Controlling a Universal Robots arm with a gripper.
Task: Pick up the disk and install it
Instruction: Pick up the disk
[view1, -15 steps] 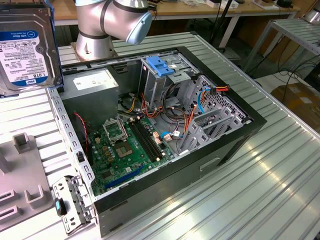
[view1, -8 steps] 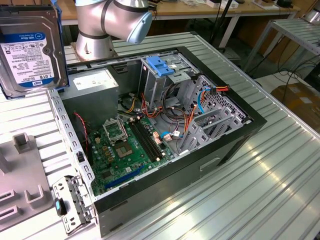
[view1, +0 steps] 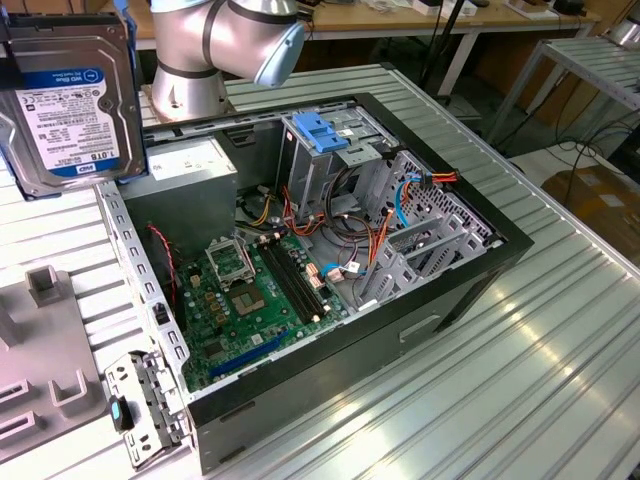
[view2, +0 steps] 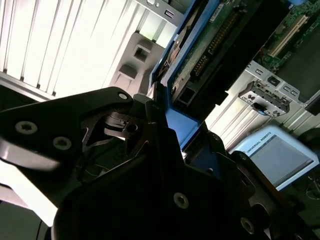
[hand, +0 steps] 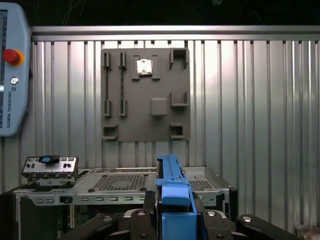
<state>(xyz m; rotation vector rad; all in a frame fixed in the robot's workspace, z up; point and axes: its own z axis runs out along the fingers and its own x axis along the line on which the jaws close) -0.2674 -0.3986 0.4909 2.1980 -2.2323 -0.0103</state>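
The disk (view1: 70, 95), a silver hard drive with a white-and-blue label and a blue carrier rail, hangs in the air at the exterior view's upper left, above the table and beside the open computer case (view1: 450, 290). In both wrist views my gripper (hand: 175, 216) is shut on the disk's blue carrier (hand: 172, 187). The second wrist view shows the drive's underside circuit board (view2: 210, 45) rising out of the gripper (view2: 180, 131). The robot arm (view1: 225, 40) stands behind the case.
Inside the case are a motherboard (view1: 260, 290), a metal drive cage topped by a blue latch plate (view1: 320, 135), and a grey box with a white sticker (view1: 190, 170). A grey fixture plate (hand: 145, 95) and a teach pendant (hand: 12, 70) lie on the ribbed table, and a hinged metal latch stands open on the case's edge.
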